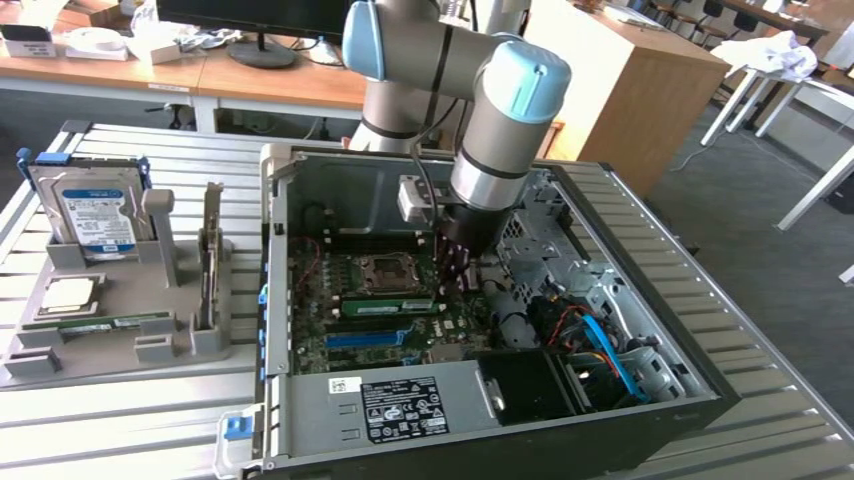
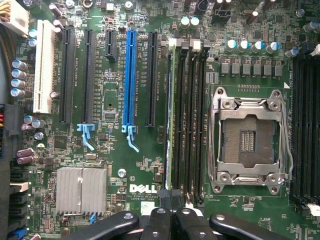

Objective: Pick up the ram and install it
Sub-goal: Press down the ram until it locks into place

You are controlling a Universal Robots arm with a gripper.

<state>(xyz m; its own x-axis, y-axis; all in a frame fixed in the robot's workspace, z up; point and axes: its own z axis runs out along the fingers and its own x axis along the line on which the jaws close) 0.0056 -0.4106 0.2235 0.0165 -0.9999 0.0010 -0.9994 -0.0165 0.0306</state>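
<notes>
Exterior view: gripper (image 1: 455, 272) is down inside the PC case (image 1: 627, 290), at the ram (image 1: 387, 305) lying green in a motherboard slot. Wrist view: fingers (image 2: 159, 220) closed together above the ram (image 2: 168, 120), probably seated edge-on; uneven pressing could leave one end unlatched.

Silver arm (image 1: 501, 150), light-blue joint caps, seemingly black tool (image 2: 167, 220).

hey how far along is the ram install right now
Mostly done, it seems: a green ram stick stands in a motherboard slot beside the empty CPU socket. The gripper is shut just above that slot's end. Whether the stick is fully latched I cannot tell. Another memory stick lies on the grey holder outside the case.
</notes>
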